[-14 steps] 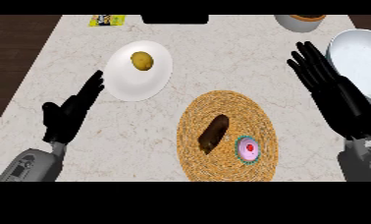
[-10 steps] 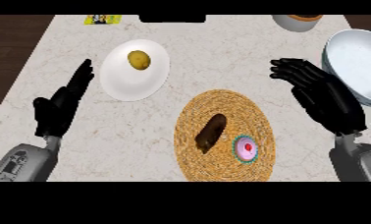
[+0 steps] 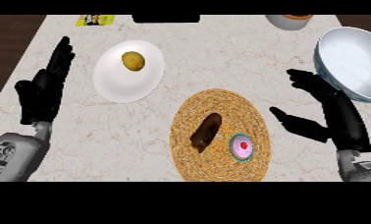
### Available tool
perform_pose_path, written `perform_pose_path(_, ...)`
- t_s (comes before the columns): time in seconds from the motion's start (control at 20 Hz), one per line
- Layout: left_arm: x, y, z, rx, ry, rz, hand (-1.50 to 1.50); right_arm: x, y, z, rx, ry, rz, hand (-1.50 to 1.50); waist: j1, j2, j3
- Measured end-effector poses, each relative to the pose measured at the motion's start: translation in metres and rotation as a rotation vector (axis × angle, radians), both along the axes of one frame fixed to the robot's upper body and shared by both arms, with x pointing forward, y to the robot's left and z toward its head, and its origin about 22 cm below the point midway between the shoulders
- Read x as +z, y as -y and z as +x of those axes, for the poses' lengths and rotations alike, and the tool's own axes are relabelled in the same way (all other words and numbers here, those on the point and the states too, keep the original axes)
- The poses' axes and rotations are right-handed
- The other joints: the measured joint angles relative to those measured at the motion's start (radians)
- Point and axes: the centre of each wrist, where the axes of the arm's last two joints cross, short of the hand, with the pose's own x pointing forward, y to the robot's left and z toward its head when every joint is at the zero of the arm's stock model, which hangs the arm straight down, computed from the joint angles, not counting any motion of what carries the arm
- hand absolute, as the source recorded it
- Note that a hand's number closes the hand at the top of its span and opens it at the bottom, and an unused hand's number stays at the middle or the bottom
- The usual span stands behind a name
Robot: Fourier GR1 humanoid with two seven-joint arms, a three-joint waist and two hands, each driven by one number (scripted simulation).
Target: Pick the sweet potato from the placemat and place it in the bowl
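A dark brown sweet potato (image 3: 206,131) lies on the round woven placemat (image 3: 217,105), left of centre. A pale blue-white bowl (image 3: 349,63) stands at the counter's right edge. My right hand (image 3: 328,115) hovers open to the right of the placemat, just below the bowl, fingers and thumb spread and pointing left toward the mat. It touches nothing. My left hand (image 3: 45,90) rests open at the left edge, fingers up.
A white plate (image 3: 119,88) with a yellow potato (image 3: 132,61) sits left of the placemat. A pink cupcake (image 3: 243,147) stands on the mat beside the sweet potato. A grey bowl (image 3: 288,20) and a yellow packet (image 3: 95,19) lie at the back edge.
My right hand has swung down and turned leftward toward the placemat, thumb now spread from the fingers. The left hand has drifted slightly left. The sweet potato has not moved.
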Motion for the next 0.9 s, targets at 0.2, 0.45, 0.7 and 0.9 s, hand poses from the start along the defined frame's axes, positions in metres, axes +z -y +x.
perform_pose_path(0.2,0.006,0.007,0.000,0.006,0.014,0.001,0.00,0.010,-0.017,-0.013,0.086,-0.028,-0.157,-1.50,0.004,0.002,0.000)
perform_pose_path(0.45,0.005,0.018,0.001,0.001,0.019,0.005,0.00,0.040,-0.047,-0.004,0.173,-0.159,-0.346,-1.50,0.019,0.006,-0.002)
perform_pose_path(0.7,0.008,0.025,0.000,-0.015,0.019,0.014,0.00,0.057,-0.079,0.017,0.235,-0.336,-0.537,-1.50,0.038,0.009,-0.002)
perform_pose_path(0.9,0.008,0.029,0.001,-0.023,0.023,0.011,0.00,0.061,-0.113,0.038,0.308,-0.452,-0.627,-1.50,0.043,0.011,-0.002)
